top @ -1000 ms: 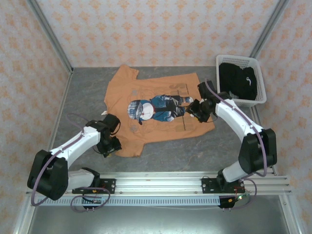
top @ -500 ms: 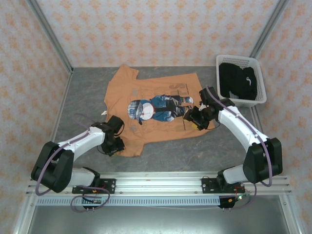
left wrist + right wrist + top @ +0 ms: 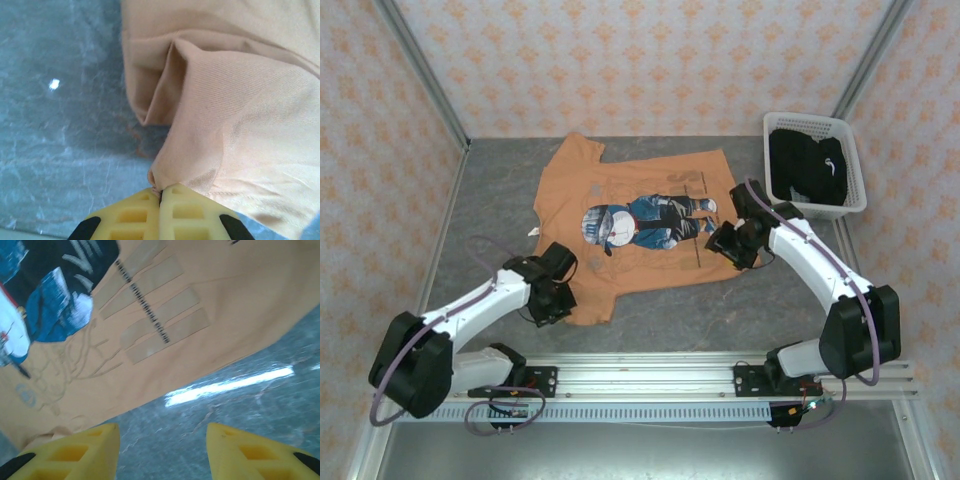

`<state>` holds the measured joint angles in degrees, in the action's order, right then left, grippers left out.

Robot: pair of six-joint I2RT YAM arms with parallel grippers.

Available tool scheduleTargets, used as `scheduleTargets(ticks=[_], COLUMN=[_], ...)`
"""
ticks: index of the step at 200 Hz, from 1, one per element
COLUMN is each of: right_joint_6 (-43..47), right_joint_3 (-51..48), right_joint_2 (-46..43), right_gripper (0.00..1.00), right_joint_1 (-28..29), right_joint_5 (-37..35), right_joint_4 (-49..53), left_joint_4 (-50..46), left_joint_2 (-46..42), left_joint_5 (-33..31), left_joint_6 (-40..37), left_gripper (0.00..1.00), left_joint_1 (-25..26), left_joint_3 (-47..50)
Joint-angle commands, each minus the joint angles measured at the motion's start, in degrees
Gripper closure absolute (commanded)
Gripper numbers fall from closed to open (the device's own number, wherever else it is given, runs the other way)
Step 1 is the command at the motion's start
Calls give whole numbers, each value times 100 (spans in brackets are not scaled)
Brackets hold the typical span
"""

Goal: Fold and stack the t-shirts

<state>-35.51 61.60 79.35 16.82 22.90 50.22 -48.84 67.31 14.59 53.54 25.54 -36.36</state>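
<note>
Pinching the near sleeve of the orange t-shirt (image 3: 630, 225), the left fingers (image 3: 132, 216) are clenched on a small peak of cloth. The right fingers (image 3: 75, 450) stand spread and bare over the shirt's near hem corner, where it meets the tabletop (image 3: 500, 200). A clean fold needs the right side to bite the hem, probably both layers, though that is hard to see. Both arms should then lift evenly. The black t-shirt (image 3: 805, 165) lies in the basket (image 3: 855, 205), beyond the orange shirt's hem.

Grey marbled table (image 3: 490, 210), on which an orange t-shirt (image 3: 650, 268) is spread and a white basket (image 3: 807, 118) is set at the far right.
</note>
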Motion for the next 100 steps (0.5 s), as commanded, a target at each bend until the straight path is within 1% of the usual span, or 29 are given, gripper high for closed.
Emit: scheduleTargets(ticks=[1,26,40,62,76,86,100], right_joint_6=[-226,-592,-689,-830,-886,-911,-938], right_joint_3=[-216,-469,-589,-705,-716,-695,-738], right_joint_2=[-33,5,103,364,510,617,752], right_gripper=[50,50,50,50,53,57,58], right_joint_1=[-278,-734,-972,-1251,-1368,-1396,-1401], right_joint_5=[-992,-1516,-1584,-1626,-1630,-1658,-1636], right_joint_4=[345,249,86,-147,-248,-258,-334], left_joint_4=[-713,-1045,-1205,-1474,-1739,-1821,-1702], left_joint_2=[-351,-579,-679,-719,-797,-905,-999], left_joint_5=[184,357,298,-27,-410,-632,-633], left_joint_6=[563,810,883,954,1030,1114,1235], left_gripper=[100,100,100,100,100,100,100], left_joint_1=[65,83,83,83,83,82,83], left_joint_3=[6,16,-24,-137,-282,-344,-318])
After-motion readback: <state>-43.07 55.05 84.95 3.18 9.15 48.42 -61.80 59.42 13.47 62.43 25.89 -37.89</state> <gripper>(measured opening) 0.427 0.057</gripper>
